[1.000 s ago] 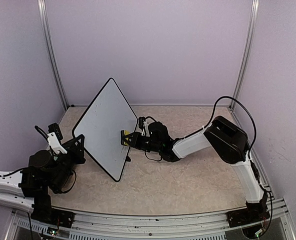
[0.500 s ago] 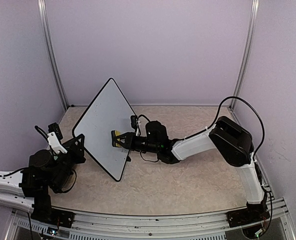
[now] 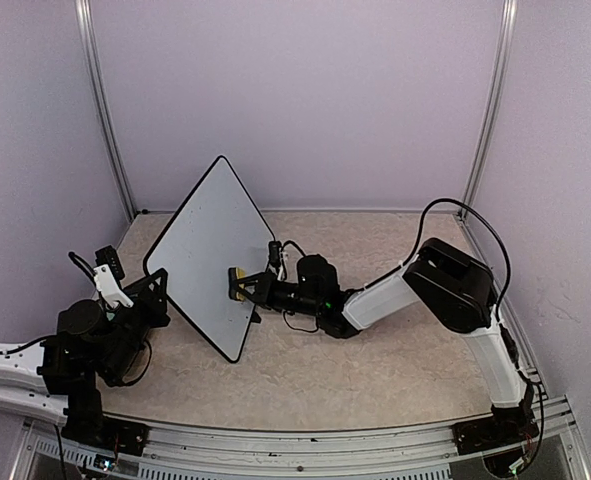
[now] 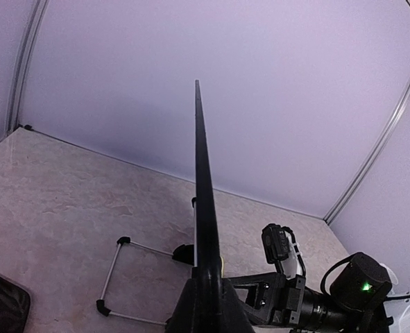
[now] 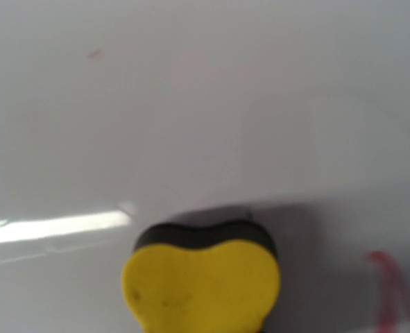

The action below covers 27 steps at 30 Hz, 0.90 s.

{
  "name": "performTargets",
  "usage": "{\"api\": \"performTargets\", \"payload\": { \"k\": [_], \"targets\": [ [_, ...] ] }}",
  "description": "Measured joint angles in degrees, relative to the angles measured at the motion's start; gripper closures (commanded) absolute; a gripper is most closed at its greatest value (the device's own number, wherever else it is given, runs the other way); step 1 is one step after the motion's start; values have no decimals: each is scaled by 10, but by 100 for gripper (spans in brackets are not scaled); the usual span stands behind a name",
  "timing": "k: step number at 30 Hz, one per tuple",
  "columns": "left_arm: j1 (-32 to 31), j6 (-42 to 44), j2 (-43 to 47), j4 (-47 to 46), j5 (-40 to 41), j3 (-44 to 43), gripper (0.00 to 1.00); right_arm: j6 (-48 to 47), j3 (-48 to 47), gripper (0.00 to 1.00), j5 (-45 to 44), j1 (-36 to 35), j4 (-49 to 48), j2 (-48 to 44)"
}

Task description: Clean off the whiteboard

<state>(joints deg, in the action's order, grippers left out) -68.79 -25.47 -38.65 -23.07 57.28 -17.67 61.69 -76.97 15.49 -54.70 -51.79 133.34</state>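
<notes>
We are in the wiping step. The whiteboard (image 3: 210, 250) stands tilted, diamond-wise; its lowest corner seems to touch the table (image 3: 375, 370), and its white face is turned to the right arm. The left gripper (image 3: 153, 295) is at the whiteboard's lower left edge, jaws together and clamped on the black frame, so it props the board up. In the left wrist view we see only the thin edge of the board rising from betw. the fingers. The right gripper (image 3: 247, 287) is at the lower right part of the whiteboard's face, closed on the yellow eraser (image 5: 201, 284), a heart-shaped sponge whose dark side seems pressed on the white surface. Most of the face looks clean, but a red mark (image 5: 388, 288) shows on it low in the right wrist view, i.e. not yet wiped. So we judge the task far along but not finished. Next move, in our opinion: slide the eraser sideways over this mark w/ the same pressure. The left grip must be firm, otherwise the board can tip or turn
</notes>
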Motion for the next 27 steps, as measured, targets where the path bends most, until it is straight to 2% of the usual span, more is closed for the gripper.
{"api": "performTargets", "payload": {
  "k": [13, 27],
  "targets": [
    [0, 1, 5, 4, -5, 1, 100, 22, 30, 100, -25, 28, 62, 12],
    [2, 0, 5, 4, 2, 1, 100, -41, -50, 100, 13, 31, 155, -3]
  ]
}}
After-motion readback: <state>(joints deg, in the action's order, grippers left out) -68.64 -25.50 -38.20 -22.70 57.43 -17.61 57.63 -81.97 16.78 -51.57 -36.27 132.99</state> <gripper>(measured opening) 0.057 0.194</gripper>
